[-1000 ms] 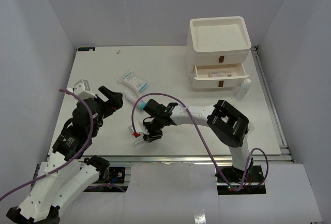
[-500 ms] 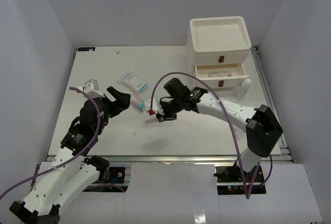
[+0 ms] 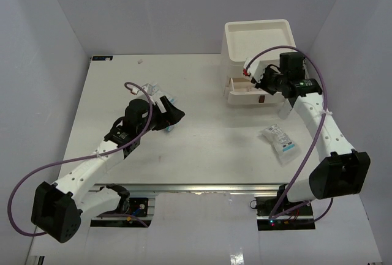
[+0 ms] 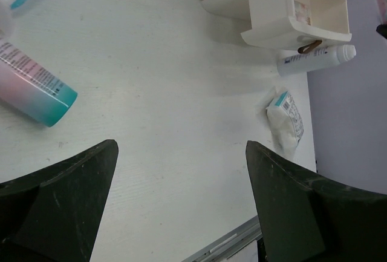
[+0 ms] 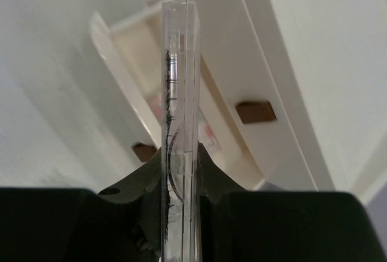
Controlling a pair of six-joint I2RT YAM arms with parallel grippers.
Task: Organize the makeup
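Clear and thin, a flat plastic case [image 5: 180, 80] stands edge-on between the fingers of the right gripper [image 5: 180, 162], which is clamped on it just over the open drawer [image 5: 121, 74] of the white drawer box [image 3: 245, 57]. The left gripper [image 4: 181, 147] is spread wide and holds nothing, hovering well left of the box above a pink tube [image 4: 33, 86] with a teal cap. A printed packet [image 3: 280, 142] lies in front of the box on the white table [image 3: 208, 149], which is enclosed by pale grey walls [image 3: 55, 26]. Both wrist views show a pink-and-white sachet [image 5: 208, 134] inside the drawer. The left wrist view alone shows clearly a white tube [image 4: 314, 60] standing beside the box.
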